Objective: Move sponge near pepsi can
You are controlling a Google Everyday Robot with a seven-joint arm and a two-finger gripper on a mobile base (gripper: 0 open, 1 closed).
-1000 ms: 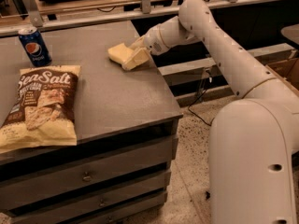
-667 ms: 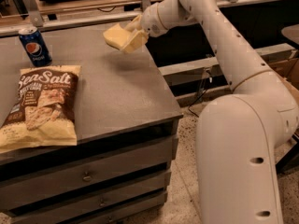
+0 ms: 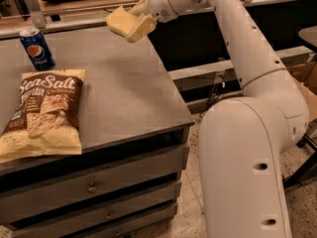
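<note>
The pale-yellow sponge (image 3: 124, 25) is held in the air above the far right part of the grey cabinet top (image 3: 124, 88). My gripper (image 3: 134, 20) is shut on the sponge, its tan fingers on either side of it. The blue pepsi can (image 3: 37, 48) stands upright at the far left of the top, well to the left of the sponge and lower than it.
A large Sea Salt chip bag (image 3: 44, 114) lies flat at the front left of the top. The cabinet has drawers (image 3: 94, 185) below. My white arm and base (image 3: 247, 148) stand to the right of the cabinet. A shelf rail (image 3: 74, 24) runs behind.
The gripper has lifted the sponge off the cabinet top and carried it up and to the left, toward the can. Can and bag have not moved.
</note>
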